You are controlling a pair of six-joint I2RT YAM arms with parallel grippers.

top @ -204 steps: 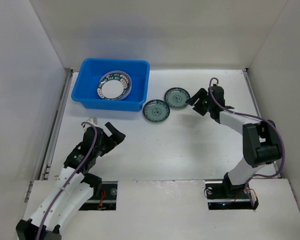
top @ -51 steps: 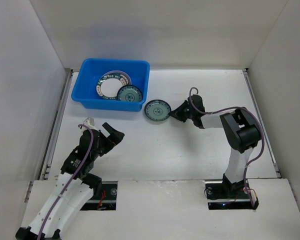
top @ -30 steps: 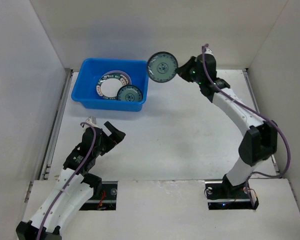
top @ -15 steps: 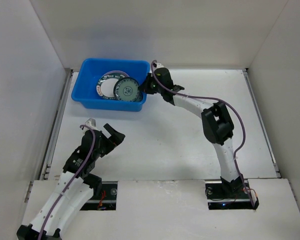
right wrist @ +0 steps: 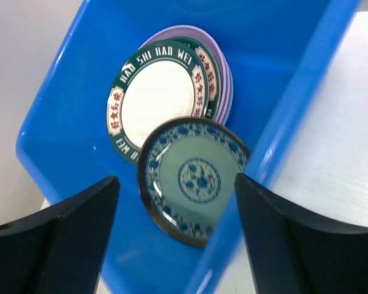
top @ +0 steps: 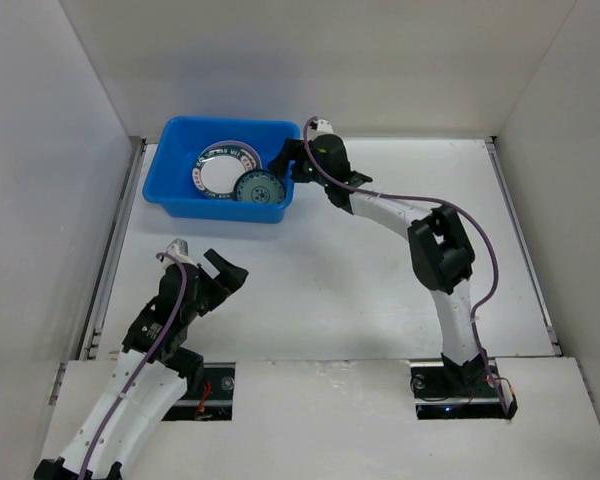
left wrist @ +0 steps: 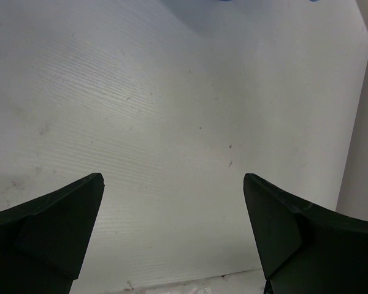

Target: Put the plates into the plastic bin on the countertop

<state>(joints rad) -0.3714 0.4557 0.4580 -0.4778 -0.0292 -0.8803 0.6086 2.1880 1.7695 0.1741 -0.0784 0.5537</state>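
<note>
The right gripper [top: 288, 160] hangs over the right-hand wall of the bright blue rectangular plastic bin [top: 170, 160], fingers spread wide and gripping nothing. Below it, a small teal-green patterned plate [right wrist: 193, 179] rests inside, overlapping a white-centred plate with a dark lettered rim [right wrist: 159, 101] atop a lavender plate [right wrist: 226, 76]. The left gripper [left wrist: 173, 177], fingers likewise apart, hovers above the plain white countertop [top: 360, 280].

Three white walls closed the space: a back wall [top: 320, 60], a left wall [top: 40, 180] and a right wall [top: 570, 150]. Between them lay the white countertop [top: 380, 290], faintly specked (clearest in the left wrist view). A metal strip [top: 115, 250] edged its left side, and a white ledge [top: 320, 420] crossed the front. The light was soft and even.
</note>
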